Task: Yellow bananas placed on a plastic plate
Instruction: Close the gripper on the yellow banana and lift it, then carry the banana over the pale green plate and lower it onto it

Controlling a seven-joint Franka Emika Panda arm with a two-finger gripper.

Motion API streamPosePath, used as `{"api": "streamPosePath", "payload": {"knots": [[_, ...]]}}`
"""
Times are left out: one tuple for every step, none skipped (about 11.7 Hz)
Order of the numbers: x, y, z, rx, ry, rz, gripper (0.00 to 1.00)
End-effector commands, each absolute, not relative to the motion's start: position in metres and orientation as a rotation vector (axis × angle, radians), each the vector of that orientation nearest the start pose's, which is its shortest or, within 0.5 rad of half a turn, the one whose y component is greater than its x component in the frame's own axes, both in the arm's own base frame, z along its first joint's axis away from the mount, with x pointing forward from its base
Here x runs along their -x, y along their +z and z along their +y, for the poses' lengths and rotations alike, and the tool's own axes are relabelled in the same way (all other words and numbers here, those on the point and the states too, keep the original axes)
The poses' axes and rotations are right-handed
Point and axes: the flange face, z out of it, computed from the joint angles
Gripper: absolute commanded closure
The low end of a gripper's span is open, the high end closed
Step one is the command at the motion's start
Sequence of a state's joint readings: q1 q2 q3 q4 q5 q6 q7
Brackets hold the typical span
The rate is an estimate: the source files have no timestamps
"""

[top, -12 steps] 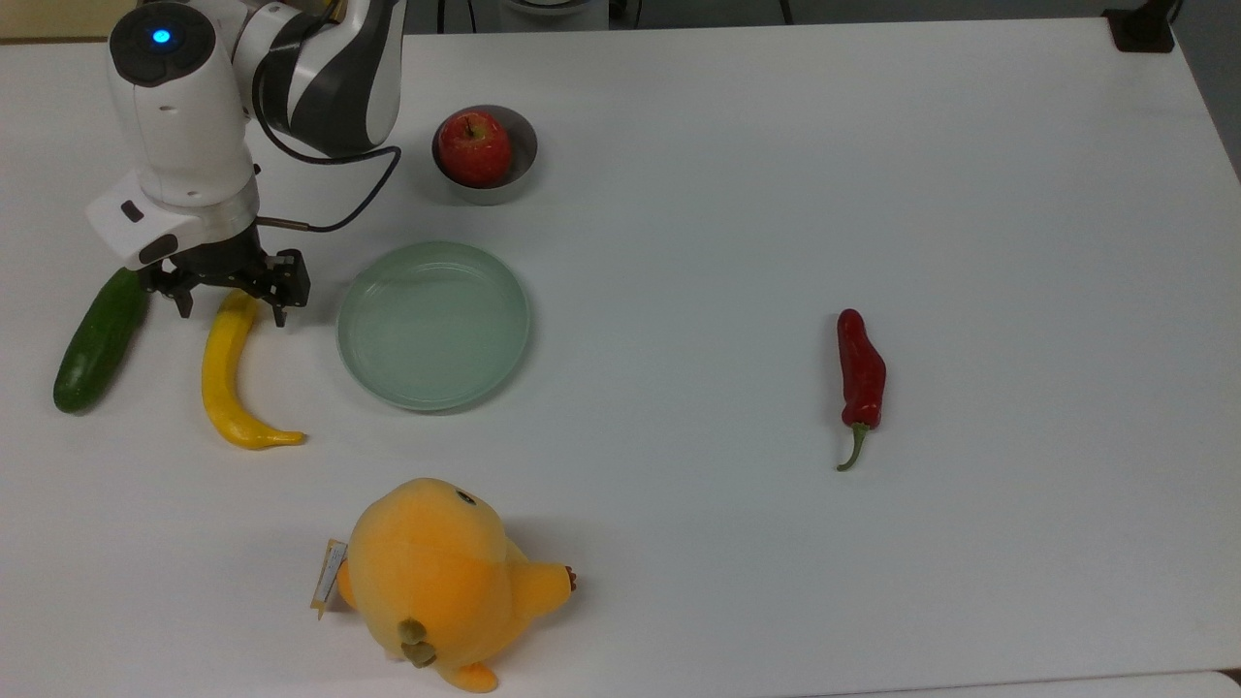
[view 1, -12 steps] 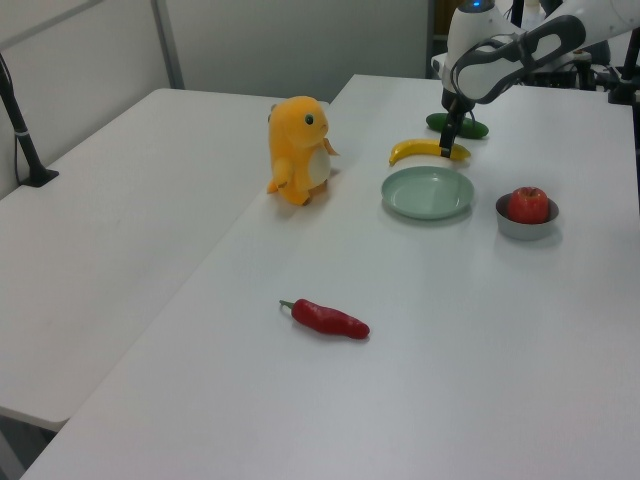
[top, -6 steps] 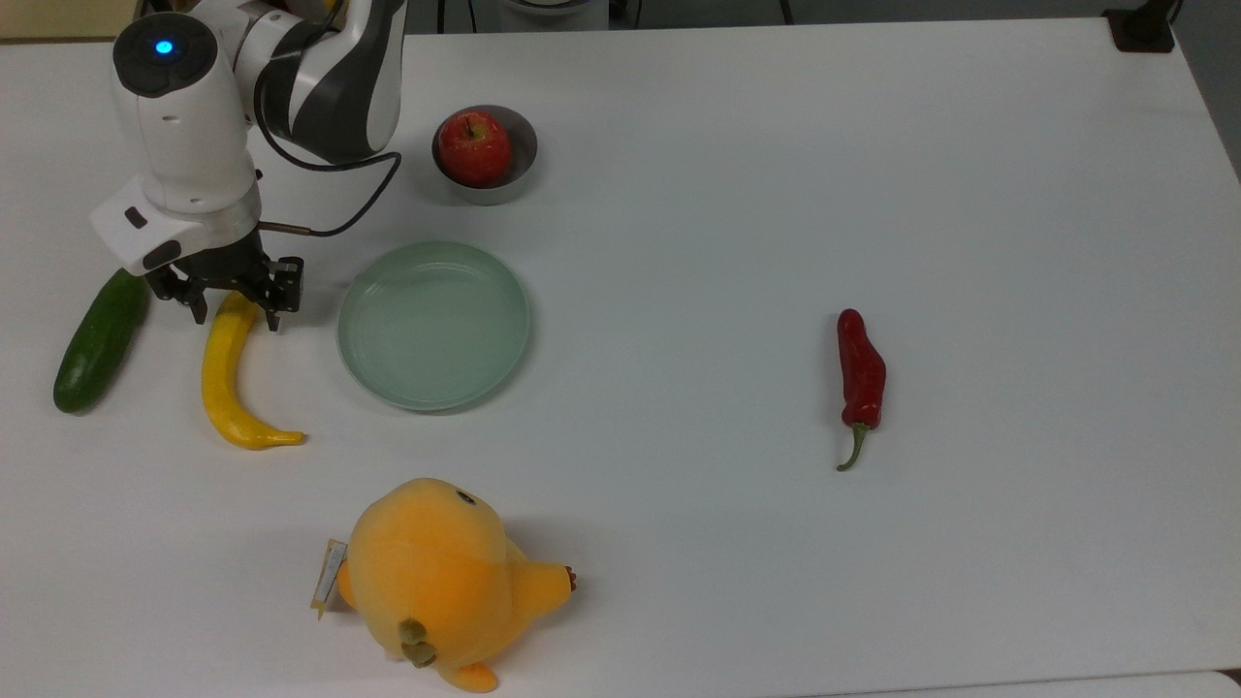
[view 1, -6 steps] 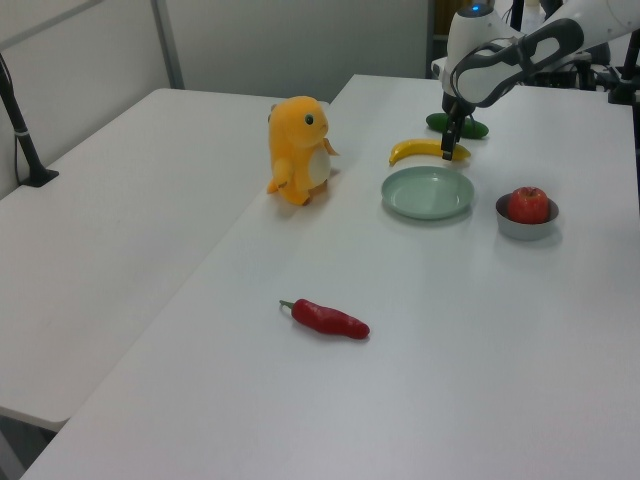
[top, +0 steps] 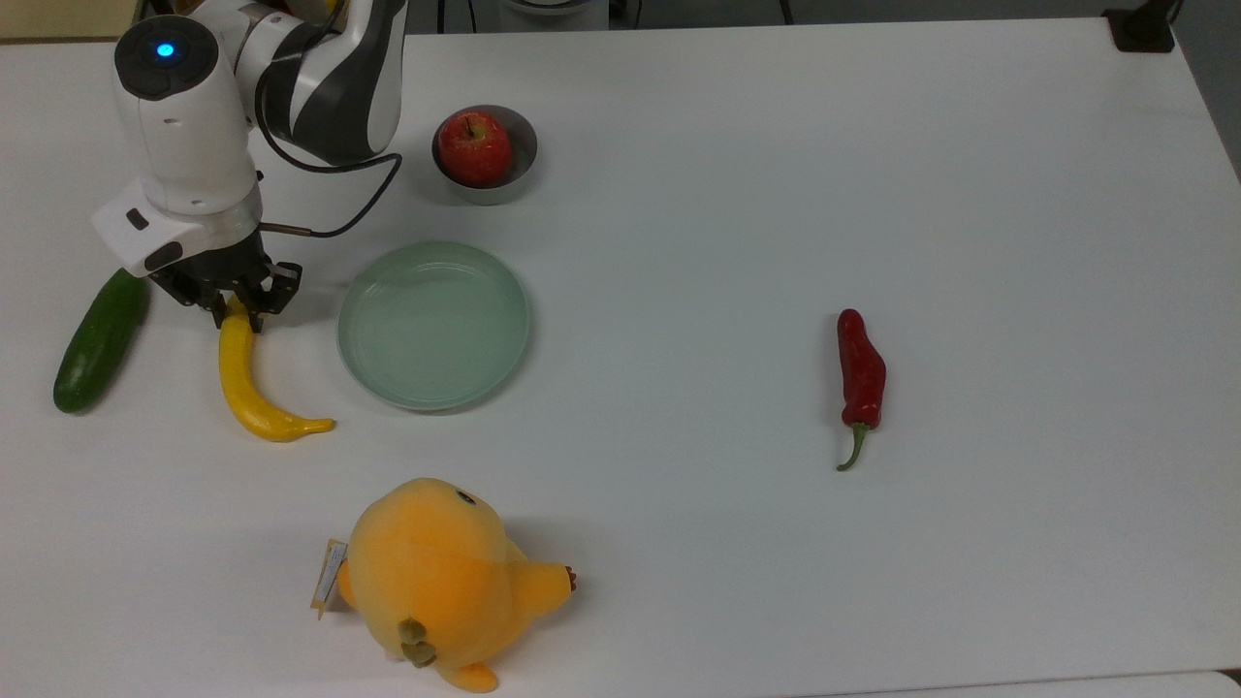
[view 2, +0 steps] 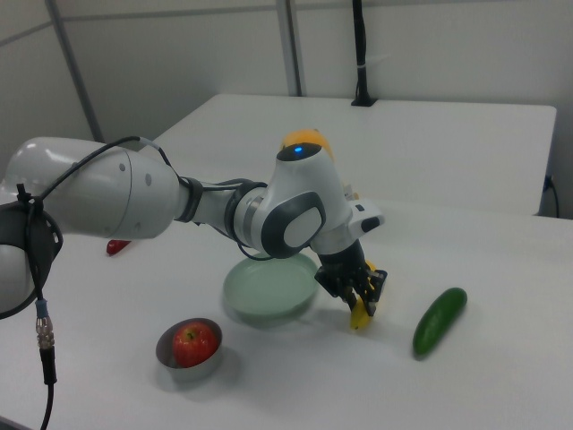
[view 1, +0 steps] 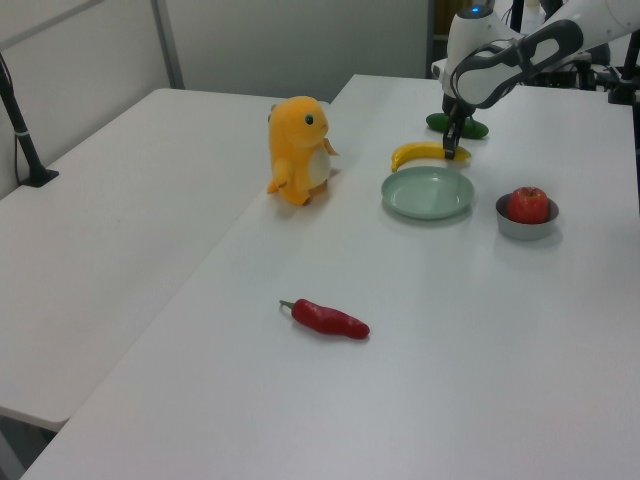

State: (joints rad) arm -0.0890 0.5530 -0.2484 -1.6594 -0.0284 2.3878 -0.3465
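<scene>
Curving banana [top: 242, 383], stem toward plush toy [top: 436, 577]

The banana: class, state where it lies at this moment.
In the top view the banana lies on the table left of the mint-green plate and right of the cucumber, its upper end under the gripper.

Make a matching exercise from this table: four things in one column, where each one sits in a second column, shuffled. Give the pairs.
Things:
1. red apple
2. yellow banana
3. red chili pepper
4. plastic plate

Places:
A. alone, far toward the top view's right
B. one end between the closed fingers of the gripper
C. inside the metal bowl
D. on the table with nothing on it, between banana and bowl

Pairs: 1-C, 2-B, 3-A, 4-D
</scene>
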Motion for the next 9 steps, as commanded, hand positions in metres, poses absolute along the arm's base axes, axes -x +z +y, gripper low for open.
{"api": "streamPosePath", "payload": {"knots": [[-0.665, 0.321, -0.212, 3.337, -0.263, -0.141, 0.85], [-0.665, 0.326, -0.213, 3.337, -0.273, -0.138, 0.85], [-0.665, 0.331, -0.213, 3.336, -0.281, -0.132, 0.85], [-0.664, 0.343, -0.213, 3.335, -0.305, -0.126, 0.85], [-0.663, 0.362, -0.213, 3.330, -0.351, -0.106, 0.85], [-0.662, 0.387, -0.212, 3.326, -0.411, -0.099, 0.85], [-0.661, 0.407, -0.208, 3.318, -0.457, -0.100, 0.84], [-0.658, 0.426, -0.203, 3.301, -0.472, -0.091, 0.84], [-0.652, 0.448, -0.200, 3.275, -0.486, -0.070, 0.84]]}}
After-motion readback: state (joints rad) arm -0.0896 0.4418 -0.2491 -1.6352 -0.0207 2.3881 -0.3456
